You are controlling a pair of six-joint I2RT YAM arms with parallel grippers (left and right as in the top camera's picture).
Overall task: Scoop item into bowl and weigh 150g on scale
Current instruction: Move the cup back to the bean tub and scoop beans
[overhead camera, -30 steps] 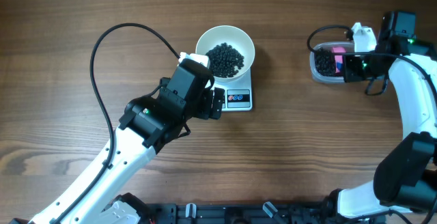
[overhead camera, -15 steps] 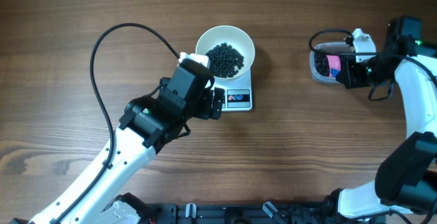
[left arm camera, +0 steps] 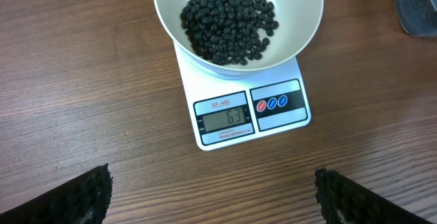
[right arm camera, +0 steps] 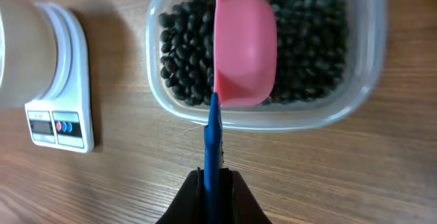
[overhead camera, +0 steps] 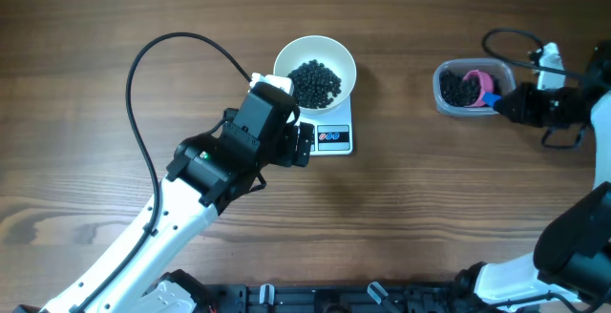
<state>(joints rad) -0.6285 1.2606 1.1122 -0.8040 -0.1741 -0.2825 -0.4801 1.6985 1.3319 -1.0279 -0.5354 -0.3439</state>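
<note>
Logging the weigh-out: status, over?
Left gripper open by scale. Right gripper shut on scoop at tub. Beans in bowl, scale reads 63. Nothing in the way.

A wooden table point(overhead camera: 95, 27) is shown — the scale point(overhead camera: 332, 139) is set near its middle, a clear tub point(overhead camera: 445, 106) well apart, rightward.

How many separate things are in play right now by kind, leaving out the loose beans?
Bowl: 1, the white bowl, sitting on the scale
Scale: 1, the scale
Tub: 1, the clear tub
Scoop: 1, the pink scoop with a blue handle, over the tub
Total: 4
</note>
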